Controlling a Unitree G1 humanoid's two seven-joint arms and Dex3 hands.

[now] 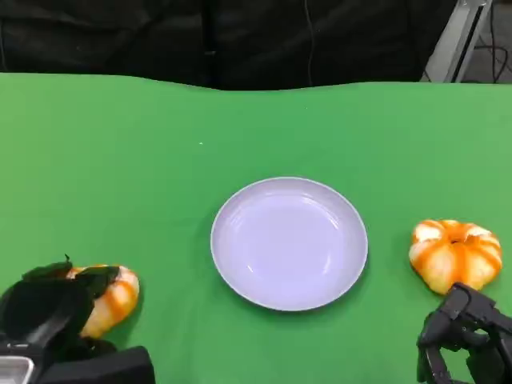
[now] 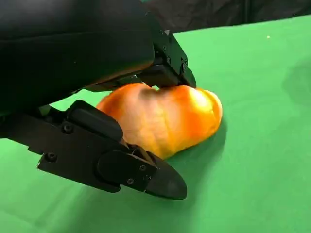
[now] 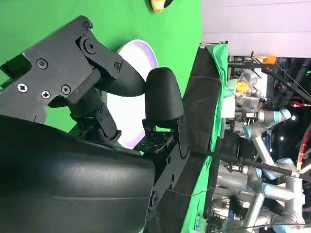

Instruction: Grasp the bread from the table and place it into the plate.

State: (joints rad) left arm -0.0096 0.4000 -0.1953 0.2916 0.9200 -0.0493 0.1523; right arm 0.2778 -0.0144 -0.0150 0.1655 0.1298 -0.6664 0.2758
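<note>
Left hand sits closest, at my lower left, fingers open over and under one orange bread, not yet gripping it. That bread rests on the green worktop, well left of the plate, not lifted as far as I can tell; the wrist view shows its underside meeting the cloth.

Worktop is the biggest thing, green cloth running to a dark backdrop at the far edge. White round plate lies flat at centre, nothing in it. Right wrist view catches part of the plate's rim past my fingers.

Second bread, orange and white, pumpkin-shaped, sits right of the plate, apart from it, on the cloth. My right hand is at lower right, just beside and nearer to me than that bread, not touching it as far as the head view shows. Its fingers are curled in loosely with nothing between them.

Beyond the worktop edge in the right wrist view: cluttered lab gear and grey robot arms, blurry, details unclear.
</note>
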